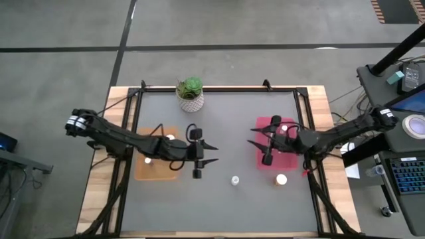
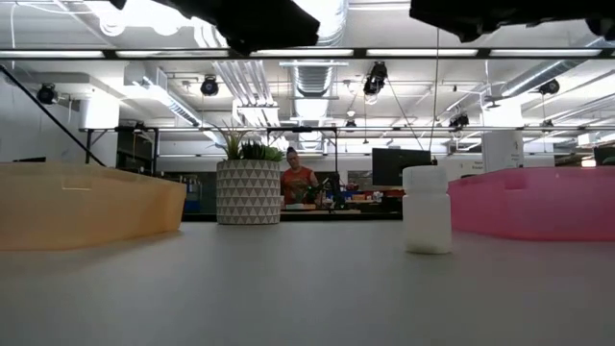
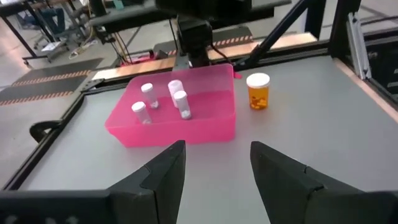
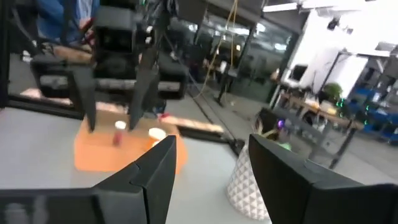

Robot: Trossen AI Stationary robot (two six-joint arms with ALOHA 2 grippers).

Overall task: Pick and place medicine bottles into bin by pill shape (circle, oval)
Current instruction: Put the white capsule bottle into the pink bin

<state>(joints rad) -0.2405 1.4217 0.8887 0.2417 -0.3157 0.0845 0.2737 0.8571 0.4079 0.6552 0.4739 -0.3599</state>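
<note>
Two bottles stand loose on your table: a slim whitish bottle (image 1: 235,180) between the bins and an orange bottle (image 1: 281,179) just beside the pink bin (image 1: 260,158), both toward the table's front edge from your grippers. Your left gripper (image 1: 210,153) hangs past the orange bin (image 1: 141,174) with its fingers spread and nothing between them, while your right gripper (image 1: 256,146) hovers at the pink bin's inner edge, likewise parted and empty. Four small white-capped bottles (image 3: 178,101) lie inside that pink bin.

No text, label, brand or number can be read anywhere.
</note>
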